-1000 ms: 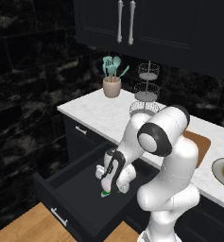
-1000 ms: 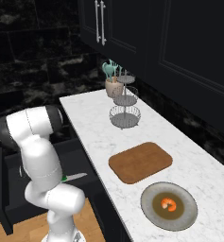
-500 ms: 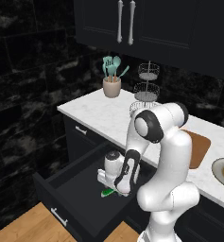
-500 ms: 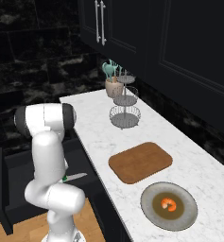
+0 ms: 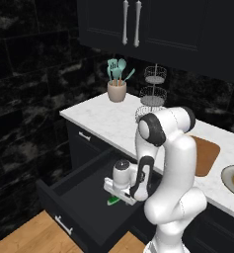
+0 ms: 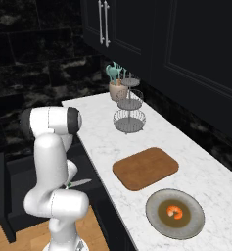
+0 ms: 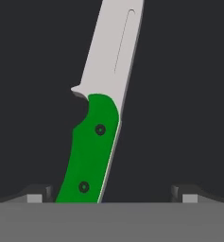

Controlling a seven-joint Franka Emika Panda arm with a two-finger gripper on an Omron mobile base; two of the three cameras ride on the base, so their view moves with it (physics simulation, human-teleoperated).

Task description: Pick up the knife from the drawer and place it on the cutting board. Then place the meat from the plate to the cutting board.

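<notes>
1. black marble walls and dark cabinets surround a white marble counter (image 6: pixel 151 135), with wood flooring below.
2. on the counter stand a crock of teal utensils (image 5: pixel 117 84) and a tiered wire stand (image 6: pixel 129 110); further along lie the brown cutting board (image 6: pixel 145 168) and the olive plate (image 6: pixel 175 213).
3. the gripper (image 5: pixel 119 193) hangs low inside the pulled-out black drawer (image 5: pixel 81 195), its jaws spread wide.
4. the knife (image 7: pixel 101 116) lies flat on the drawer floor, its green handle between the two finger tips and touching neither, its grey blade pointing away from the hand.
5. the plate holds the small orange-red meat (image 6: pixel 174 212); the cutting board is bare.
</notes>
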